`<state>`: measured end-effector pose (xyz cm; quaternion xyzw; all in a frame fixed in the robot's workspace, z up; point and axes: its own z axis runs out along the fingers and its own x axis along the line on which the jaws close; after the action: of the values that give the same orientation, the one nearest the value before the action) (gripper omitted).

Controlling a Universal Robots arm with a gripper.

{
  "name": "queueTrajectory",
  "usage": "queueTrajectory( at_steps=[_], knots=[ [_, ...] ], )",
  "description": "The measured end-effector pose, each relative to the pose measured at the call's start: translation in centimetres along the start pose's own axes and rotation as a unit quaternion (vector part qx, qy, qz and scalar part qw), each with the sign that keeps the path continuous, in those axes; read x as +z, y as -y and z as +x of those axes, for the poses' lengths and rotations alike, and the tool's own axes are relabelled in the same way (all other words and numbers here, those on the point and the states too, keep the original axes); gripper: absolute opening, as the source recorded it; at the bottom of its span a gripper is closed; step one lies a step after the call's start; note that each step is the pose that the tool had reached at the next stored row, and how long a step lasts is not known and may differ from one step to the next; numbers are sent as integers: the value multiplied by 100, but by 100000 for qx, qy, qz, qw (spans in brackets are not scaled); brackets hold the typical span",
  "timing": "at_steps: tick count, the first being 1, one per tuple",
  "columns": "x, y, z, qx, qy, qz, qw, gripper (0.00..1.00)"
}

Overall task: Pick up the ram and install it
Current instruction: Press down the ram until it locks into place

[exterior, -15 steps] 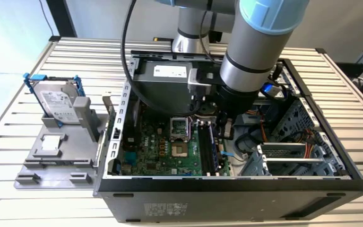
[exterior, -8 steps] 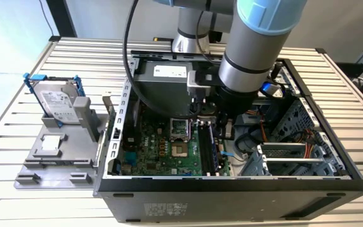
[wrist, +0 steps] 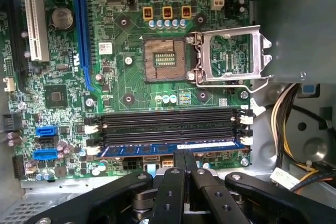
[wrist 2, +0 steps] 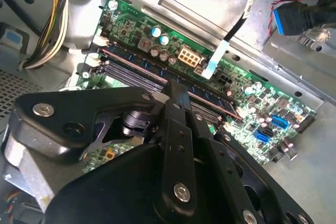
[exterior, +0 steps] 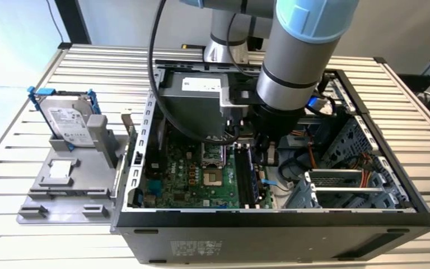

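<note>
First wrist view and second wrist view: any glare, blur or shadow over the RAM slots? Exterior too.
First wrist view: evenly lit, the ram and slots sharp, mild shine on the socket bracket, the gripper soft in the foreground. Second wrist view: gripper linkage covers much of the slots, slight glare on the case metal. Exterior view: arm leaves the slots in sight nearly end to end.

Open computer case (exterior: pixel 275 216) on a slatted table (exterior: pixel 20 157), arm reaching down inside. The gripper (wrist: pixel 184 157) sits directly over the memory slots (wrist: pixel 168 121), where the ram (wrist: pixel 168 148) lies along the outermost slot. Obstacles: power supply box (exterior: pixel 192 92) beside the arm; open socket frame (wrist: pixel 231 56) near the slots; cable bundle (wrist: pixel 294 108) past the slot ends; drive cage (exterior: pixel 342 188) at the exterior view's right. Free room: the bare motherboard (exterior: pixel 188 182) toward the exterior view's left, and the table around the case.
</note>
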<state>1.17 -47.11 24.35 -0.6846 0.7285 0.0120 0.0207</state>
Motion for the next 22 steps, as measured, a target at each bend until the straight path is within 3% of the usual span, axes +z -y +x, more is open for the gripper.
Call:
queueTrajectory(
  at_steps=[16,20,22],
  knots=[
    [28,2,23,-103,-27,5,100000,0],
    [84,5,31,-94,-29,-1,100000,0],
    [107,8,70,-105,-15,-5,100000,0]
  ],
)
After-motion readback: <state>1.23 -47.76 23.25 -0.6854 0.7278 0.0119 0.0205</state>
